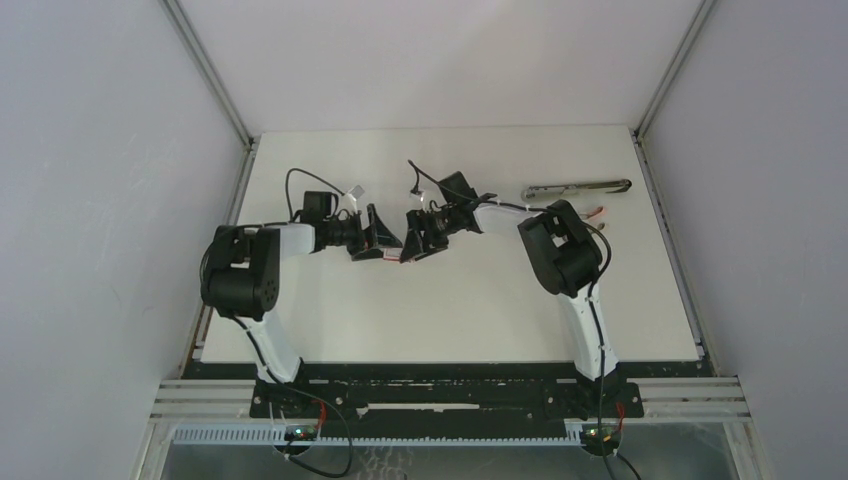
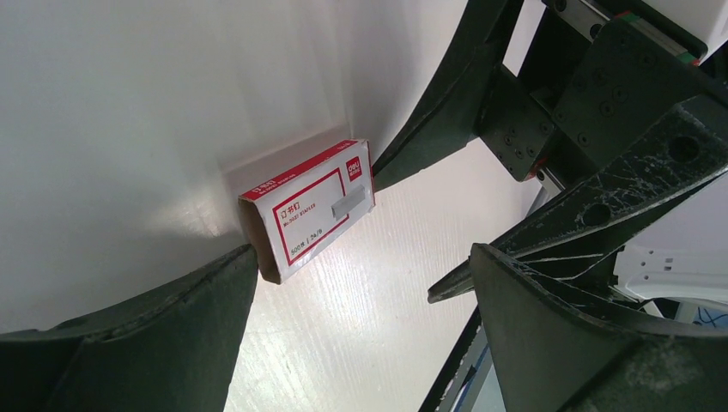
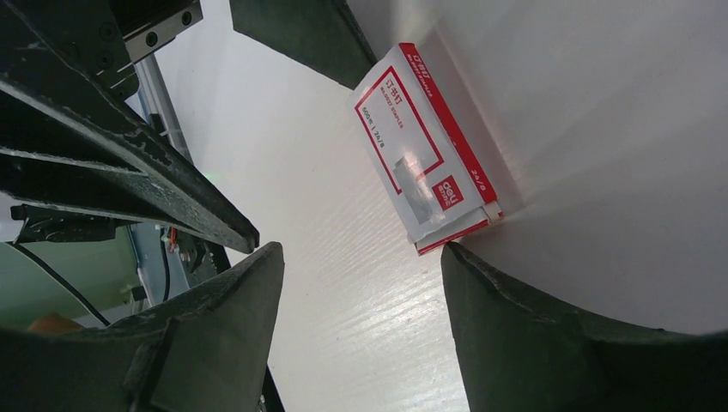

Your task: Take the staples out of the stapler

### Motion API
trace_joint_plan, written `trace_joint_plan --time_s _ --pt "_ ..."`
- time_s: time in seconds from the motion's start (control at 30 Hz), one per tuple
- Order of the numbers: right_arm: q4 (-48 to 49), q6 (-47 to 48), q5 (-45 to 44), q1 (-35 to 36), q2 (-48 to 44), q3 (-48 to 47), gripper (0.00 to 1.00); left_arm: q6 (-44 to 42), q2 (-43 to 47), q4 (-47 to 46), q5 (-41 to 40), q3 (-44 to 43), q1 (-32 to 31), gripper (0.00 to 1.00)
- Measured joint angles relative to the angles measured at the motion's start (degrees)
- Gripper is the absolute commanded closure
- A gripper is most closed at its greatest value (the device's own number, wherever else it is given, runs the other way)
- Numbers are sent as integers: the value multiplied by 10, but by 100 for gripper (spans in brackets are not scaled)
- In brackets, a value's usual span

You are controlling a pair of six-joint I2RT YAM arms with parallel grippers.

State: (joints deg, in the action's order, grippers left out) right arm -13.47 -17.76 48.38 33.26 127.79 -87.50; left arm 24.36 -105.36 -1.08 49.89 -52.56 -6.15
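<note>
The stapler [image 1: 577,187] is a long grey metal bar lying at the back right of the table, away from both grippers. No loose staples show in any view. A small red-and-white staple box [image 2: 309,210] [image 3: 425,172] lies flat on the table where the two grippers meet. My left gripper [image 2: 360,257] [image 1: 385,240] is open, and one fingertip touches an end of the box. My right gripper [image 3: 360,249] [image 1: 412,243] is also open, with one fingertip at the box's other end. Part of the box lies between each pair of fingers.
The white table [image 1: 450,310] is walled by grey panels on the left, back and right. Small reddish bits [image 1: 598,212] lie just in front of the stapler. The right arm's elbow [image 1: 565,250] stands close to them. Cables loop above both wrists.
</note>
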Motion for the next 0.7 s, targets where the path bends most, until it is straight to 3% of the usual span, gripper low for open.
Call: trace_joint_plan --time_s 0.7 --pt "-13 36 -1 -7 -3 -2 31 0 -4 -4 9 -1 -3 0"
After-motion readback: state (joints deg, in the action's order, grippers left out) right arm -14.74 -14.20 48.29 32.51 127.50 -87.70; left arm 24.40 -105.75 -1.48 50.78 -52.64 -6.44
